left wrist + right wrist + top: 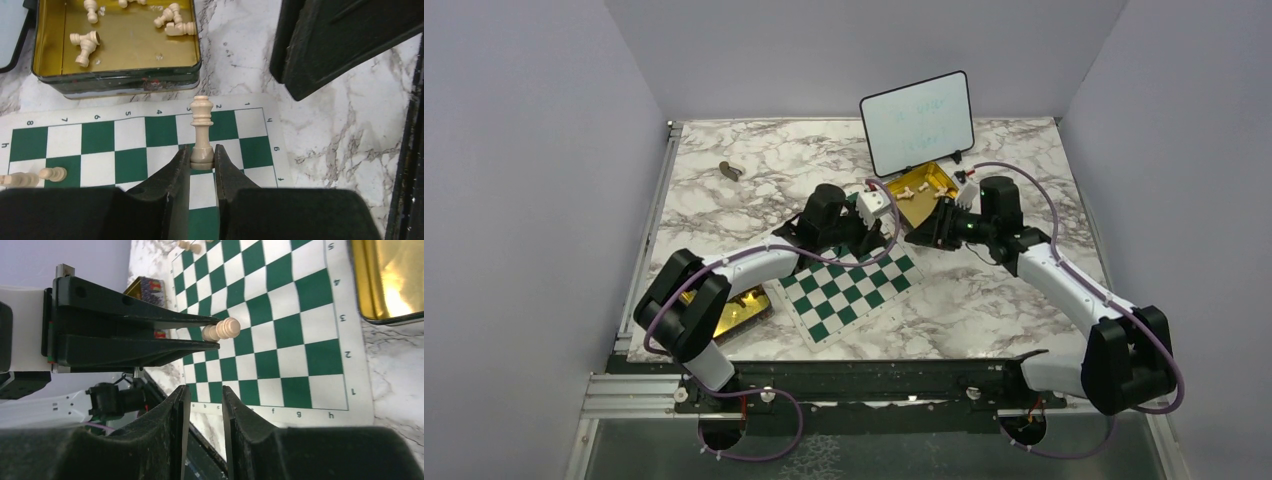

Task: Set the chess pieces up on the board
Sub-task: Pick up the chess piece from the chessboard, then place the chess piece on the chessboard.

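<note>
My left gripper (pixel 202 155) is shut on the base of a pale beige chess piece (pixel 202 125), which points out ahead of the fingers over the green and white board (pixel 97 137) near its edge by the tin. Seen from the right wrist, the same piece (pixel 225 330) sticks out past the left fingers (pixel 150 347). Two more pale pieces (pixel 52 174) lie on the board at the lower left. My right gripper (pixel 205 390) hovers open beside the board's (pixel 290 320) lettered edge with nothing between its jaws. From above, the grippers sit close together at the board's (pixel 849 295) far corner.
A gold tin (pixel 120 82) holding several loose pale pieces (pixel 85 44) stands just beyond the board. A second tin (pixel 739 312) lies by the left arm. A small framed whiteboard (pixel 917 122) stands at the back, and a small brown object (pixel 730 170) lies far left.
</note>
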`<action>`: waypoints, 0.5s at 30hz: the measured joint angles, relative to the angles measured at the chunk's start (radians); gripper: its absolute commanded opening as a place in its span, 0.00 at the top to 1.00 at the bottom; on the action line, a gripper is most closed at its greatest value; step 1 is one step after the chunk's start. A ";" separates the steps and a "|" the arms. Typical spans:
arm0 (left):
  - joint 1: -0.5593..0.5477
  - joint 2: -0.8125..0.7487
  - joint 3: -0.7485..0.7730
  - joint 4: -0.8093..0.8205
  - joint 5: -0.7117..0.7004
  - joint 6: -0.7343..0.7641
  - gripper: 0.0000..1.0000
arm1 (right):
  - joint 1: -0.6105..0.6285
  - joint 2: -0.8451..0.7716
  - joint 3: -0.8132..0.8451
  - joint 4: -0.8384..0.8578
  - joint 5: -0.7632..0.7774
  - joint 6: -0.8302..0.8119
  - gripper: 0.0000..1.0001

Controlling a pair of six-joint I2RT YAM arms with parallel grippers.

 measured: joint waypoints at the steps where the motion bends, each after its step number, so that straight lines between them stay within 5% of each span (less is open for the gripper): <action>1: 0.000 -0.011 -0.005 0.008 0.008 -0.001 1.00 | 0.000 0.005 0.000 0.005 -0.019 0.005 0.63; 15: 0.000 -0.076 -0.031 0.038 0.105 -0.002 1.00 | 0.000 0.067 0.000 0.095 -0.157 0.072 0.54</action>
